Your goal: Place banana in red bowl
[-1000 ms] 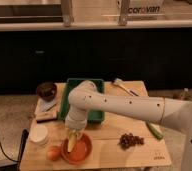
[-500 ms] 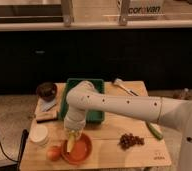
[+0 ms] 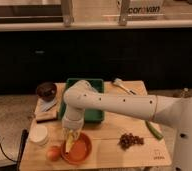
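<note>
The red bowl [image 3: 78,150] sits near the front left of the wooden table [image 3: 114,142]. The yellow banana [image 3: 69,143] hangs upright over the bowl's left rim, its lower end down inside the bowl. My gripper [image 3: 71,132] is at the end of the white arm, right above the bowl, around the banana's top. The arm hides part of the banana.
A green tray [image 3: 96,112] stands behind the bowl. An orange [image 3: 52,153] and a white cup [image 3: 39,134] are left of the bowl. A dark bowl [image 3: 46,90], grapes [image 3: 131,140], a green vegetable [image 3: 154,130] and a white utensil [image 3: 121,85] also lie on the table.
The arm has shifted slightly and the banana has come a little lower into the red bowl.
</note>
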Motion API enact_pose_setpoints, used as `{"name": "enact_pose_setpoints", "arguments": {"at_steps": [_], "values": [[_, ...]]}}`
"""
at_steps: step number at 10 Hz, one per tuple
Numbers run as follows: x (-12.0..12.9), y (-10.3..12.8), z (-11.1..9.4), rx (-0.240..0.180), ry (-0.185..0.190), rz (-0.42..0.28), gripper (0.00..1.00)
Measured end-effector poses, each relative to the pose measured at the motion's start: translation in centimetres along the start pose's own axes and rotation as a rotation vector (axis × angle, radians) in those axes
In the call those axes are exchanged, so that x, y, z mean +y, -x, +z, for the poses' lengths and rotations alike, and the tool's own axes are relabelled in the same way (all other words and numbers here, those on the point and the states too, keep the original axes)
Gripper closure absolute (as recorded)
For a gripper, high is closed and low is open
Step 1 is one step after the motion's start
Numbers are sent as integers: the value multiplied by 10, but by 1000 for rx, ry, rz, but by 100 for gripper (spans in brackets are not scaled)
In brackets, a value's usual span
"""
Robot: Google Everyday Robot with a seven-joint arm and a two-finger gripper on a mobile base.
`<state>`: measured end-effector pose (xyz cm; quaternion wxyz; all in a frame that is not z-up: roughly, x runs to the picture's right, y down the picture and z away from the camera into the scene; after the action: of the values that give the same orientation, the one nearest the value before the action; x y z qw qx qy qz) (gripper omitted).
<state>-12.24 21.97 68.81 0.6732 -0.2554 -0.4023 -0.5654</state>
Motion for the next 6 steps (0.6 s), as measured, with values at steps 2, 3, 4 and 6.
{"name": "enact_pose_setpoints", "arguments": {"at_steps": [2,3,4,6], "values": [[5,-3,5,-18,13,14,46],[5,-5,10,-33,16,16,35],[7,-6,14,-49,23,16,26],[14,-8,20,-74,32,22,20]]}}
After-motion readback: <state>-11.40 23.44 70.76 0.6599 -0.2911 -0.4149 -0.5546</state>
